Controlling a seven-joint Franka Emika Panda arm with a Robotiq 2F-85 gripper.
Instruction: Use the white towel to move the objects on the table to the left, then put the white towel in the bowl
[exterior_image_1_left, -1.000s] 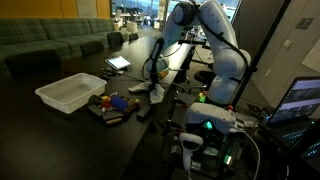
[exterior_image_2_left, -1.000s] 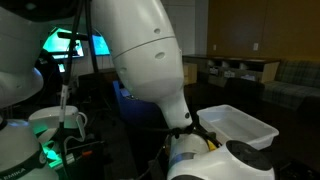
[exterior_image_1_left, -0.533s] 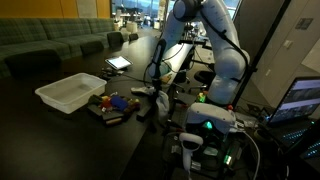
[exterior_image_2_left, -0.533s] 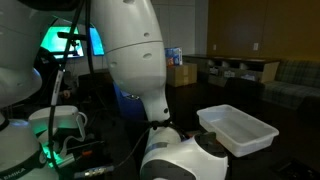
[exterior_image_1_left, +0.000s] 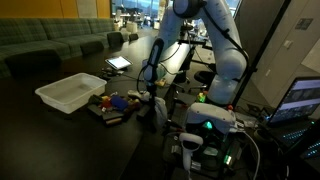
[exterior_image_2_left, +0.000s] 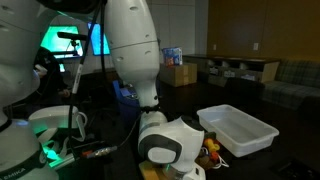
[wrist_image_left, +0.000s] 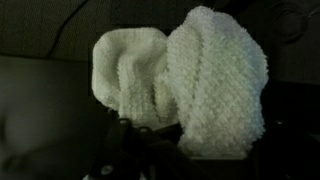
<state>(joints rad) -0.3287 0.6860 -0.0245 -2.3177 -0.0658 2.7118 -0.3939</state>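
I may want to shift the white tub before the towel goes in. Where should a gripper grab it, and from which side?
Probably the rim of the white tub, midway along a long wall, from straight above: it sits upright and open, and the thin wall suits a pinch, one finger inside.

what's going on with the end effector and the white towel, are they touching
Touching. In the wrist view the white towel bunches up right at the shut end effector, its folds pinched there with no gap showing.
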